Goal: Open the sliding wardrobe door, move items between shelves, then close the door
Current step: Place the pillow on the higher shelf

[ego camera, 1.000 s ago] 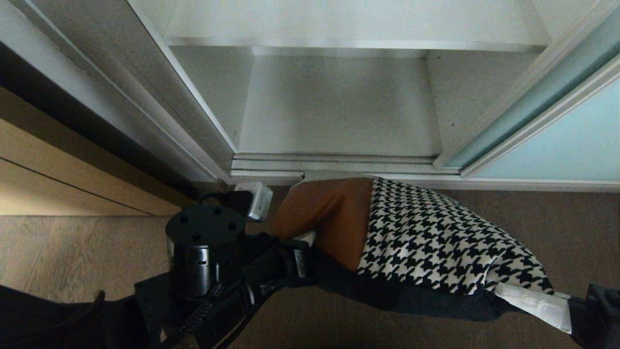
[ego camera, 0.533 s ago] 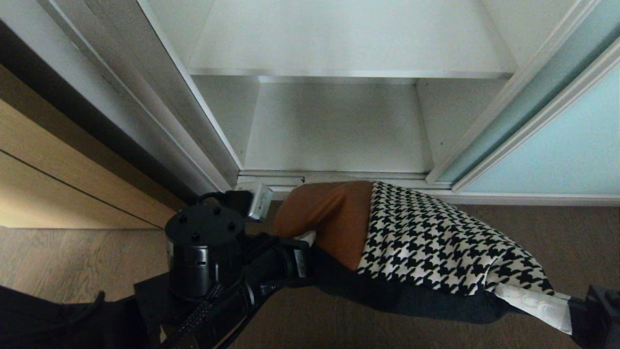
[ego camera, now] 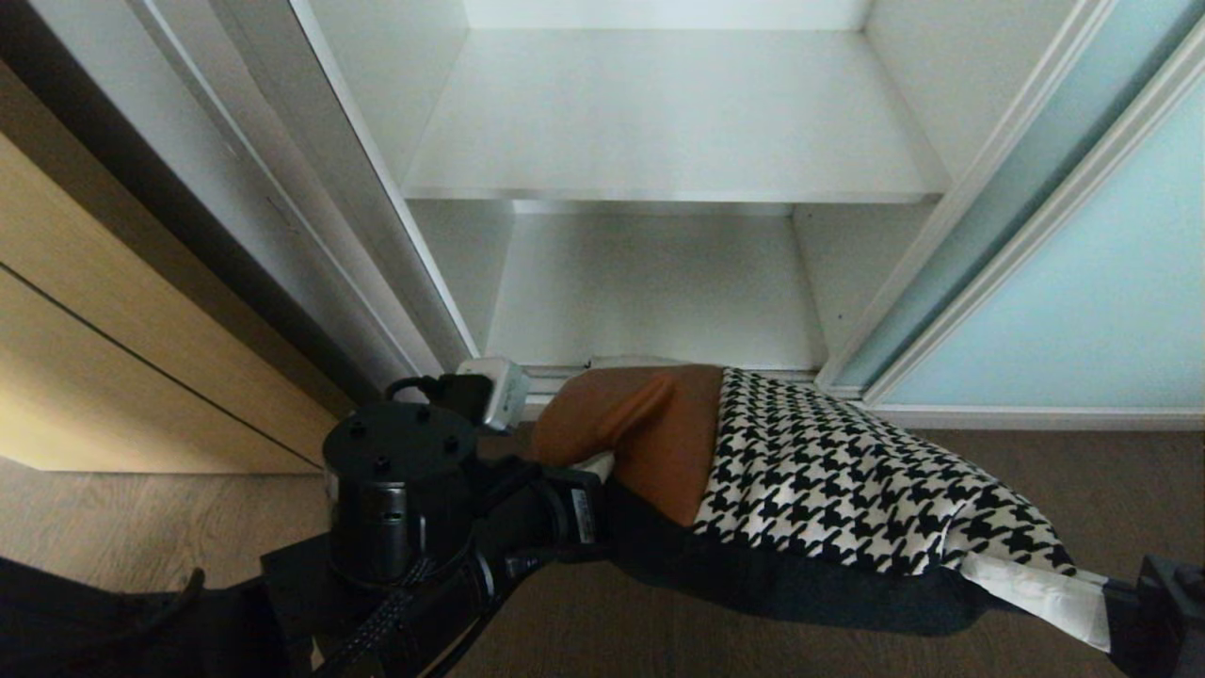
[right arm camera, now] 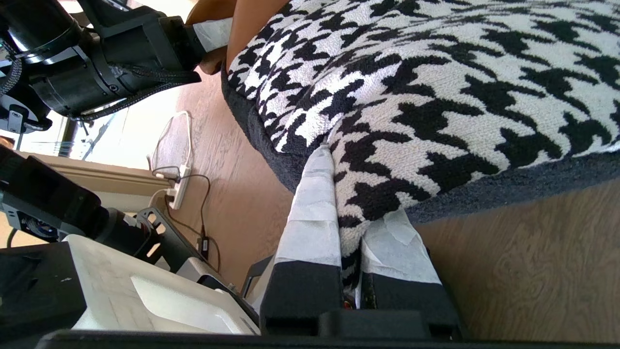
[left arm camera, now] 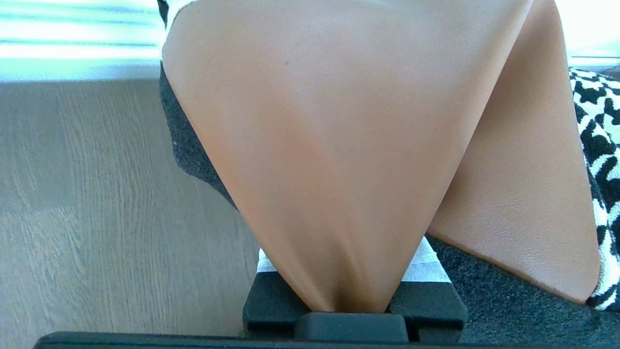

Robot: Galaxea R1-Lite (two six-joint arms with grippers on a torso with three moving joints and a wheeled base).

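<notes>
Holding the cushion point(ego camera: 800, 471) between both arms, in the air over the wood floor point(ego camera: 141, 527), just in front of the open wardrobe. Left gripper point(left arm camera: 346, 278) clenched on the tan leather corner, material bunched between its white-taped fingers point(left arm camera: 428, 264). Right gripper point(right arm camera: 351, 247) clamped on the houndstooth corner at the opposite end, taped fingers point(right arm camera: 310, 213) pinching the fabric edge. Cushion sags between the two grips, patterned face up, black back underneath.

Sliding wardrobe door point(ego camera: 1101, 301) sits pushed to the right, frosted aqua glass in a pale frame, leaving the compartment exposed. Two white shelves visible inside: upper shelf point(ego camera: 668, 122) and lower shelf point(ego camera: 650, 292), both bare. Cushion's tan end is near the bottom track at the wardrobe threshold, not on either shelf.

Light wooden panel point(ego camera: 113, 377) to the left of the wardrobe. Right wrist view also shows a white power strip point(right arm camera: 177, 186) with cables on the floor
</notes>
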